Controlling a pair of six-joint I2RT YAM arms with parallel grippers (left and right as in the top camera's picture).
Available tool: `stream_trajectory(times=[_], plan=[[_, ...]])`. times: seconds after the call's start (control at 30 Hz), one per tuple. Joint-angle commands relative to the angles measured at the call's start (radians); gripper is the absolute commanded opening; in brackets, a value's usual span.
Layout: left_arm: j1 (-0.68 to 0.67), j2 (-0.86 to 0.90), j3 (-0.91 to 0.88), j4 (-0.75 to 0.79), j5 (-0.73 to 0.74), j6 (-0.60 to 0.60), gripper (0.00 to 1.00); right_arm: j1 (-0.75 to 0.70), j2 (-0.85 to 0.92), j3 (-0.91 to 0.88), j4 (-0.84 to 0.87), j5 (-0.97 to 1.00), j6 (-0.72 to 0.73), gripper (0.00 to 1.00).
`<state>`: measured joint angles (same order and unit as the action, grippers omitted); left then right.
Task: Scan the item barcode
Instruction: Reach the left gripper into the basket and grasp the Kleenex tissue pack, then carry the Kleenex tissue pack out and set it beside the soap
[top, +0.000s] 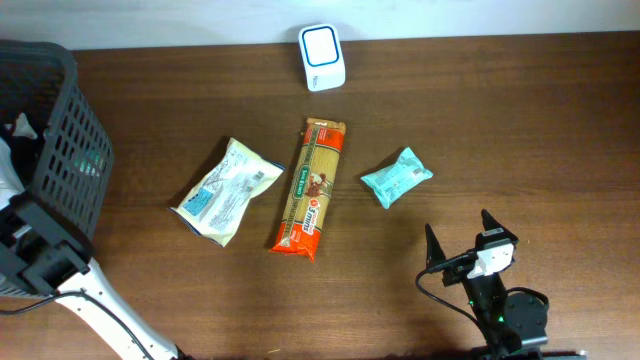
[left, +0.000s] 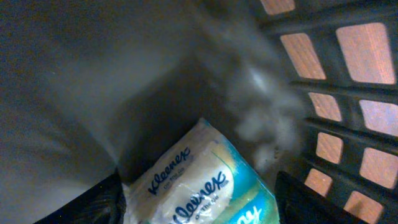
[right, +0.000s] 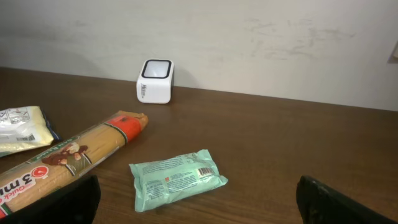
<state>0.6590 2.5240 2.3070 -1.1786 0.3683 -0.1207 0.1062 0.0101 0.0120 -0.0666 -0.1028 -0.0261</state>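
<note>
A Kleenex tissue pack (left: 199, 190), white with teal print, lies in the black mesh basket (top: 62, 130). My left gripper (left: 202, 208) straddles it, with one dark finger (left: 93, 202) close on each side. Whether the fingers press the pack I cannot tell. From overhead, the basket hides this gripper. The white barcode scanner (top: 322, 57) stands at the table's far edge, also visible as the scanner (right: 155, 81) in the right wrist view. My right gripper (top: 457, 222) rests open near the front right, holding nothing. No barcode shows on the tissue pack.
A long orange pasta packet (top: 311, 187) lies mid-table. To its left lies a white and blue bag (top: 226, 190), and to its right a mint-green pack (top: 396, 177) with its barcode face up (right: 204, 171). The basket wall (left: 348, 106) stands close to my left gripper's right.
</note>
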Motion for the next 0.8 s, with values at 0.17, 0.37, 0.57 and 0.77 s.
stream_trajectory(times=[0.17, 0.37, 0.57, 0.77], plan=[[-0.043, 0.062, -0.005, -0.011, -0.107, 0.002, 0.05, -0.002, -0.006, -0.006, -0.002, 0.005, 0.008, 0.99], [-0.039, 0.055, 0.224, -0.174, -0.108, 0.017, 0.02, -0.002, -0.006, -0.006, -0.002, 0.005, 0.008, 0.99], [-0.029, 0.022, 0.830, -0.422, -0.103, 0.016, 0.01, -0.002, -0.006, -0.006, -0.002, 0.005, 0.008, 0.99], [-0.080, -0.274, 0.831, -0.443, -0.063, 0.028, 0.00, -0.002, -0.006, -0.006, -0.002, 0.005, 0.008, 0.99]])
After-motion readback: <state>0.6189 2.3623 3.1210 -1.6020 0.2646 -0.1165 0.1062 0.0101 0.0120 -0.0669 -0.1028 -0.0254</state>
